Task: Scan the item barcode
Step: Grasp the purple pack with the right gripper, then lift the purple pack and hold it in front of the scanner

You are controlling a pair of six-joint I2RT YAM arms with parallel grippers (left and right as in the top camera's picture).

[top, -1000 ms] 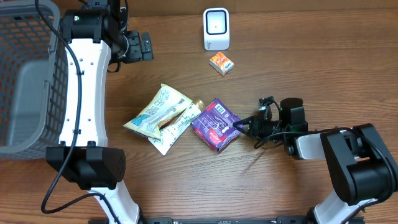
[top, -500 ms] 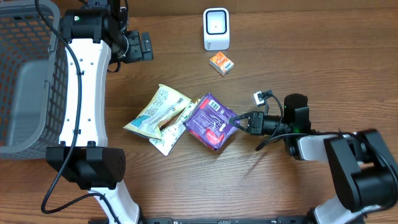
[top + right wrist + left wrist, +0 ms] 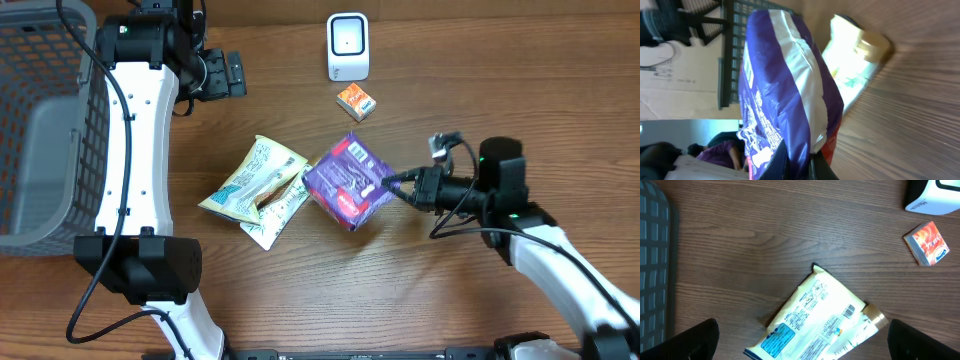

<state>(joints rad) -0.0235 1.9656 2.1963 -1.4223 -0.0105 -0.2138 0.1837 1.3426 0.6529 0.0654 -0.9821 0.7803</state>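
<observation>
right fingers (image 3: 398,183) — pinched on purple packet (image 3: 345,182) edge | left fingers (image 3: 687,341) — spread wide, holding nothing

A cream pouch (image 3: 815,317) lies flat on the wooden table (image 3: 765,225) from the centre toward 6 o'clock, tilted, with a barcode near its right end and a blue patch at its lower left. A gold cap (image 3: 874,315) pokes out at its 3 o'clock end. At 2 o'clock sits a small orange box (image 3: 929,242), with the white scanner (image 3: 935,197) just above it in the corner. A grey mesh basket (image 3: 652,270) fills the 9 o'clock edge. The left gripper (image 3: 807,342) has its dark fingers (image 3: 690,342) spread to 7 and 5 o'clock.
</observation>
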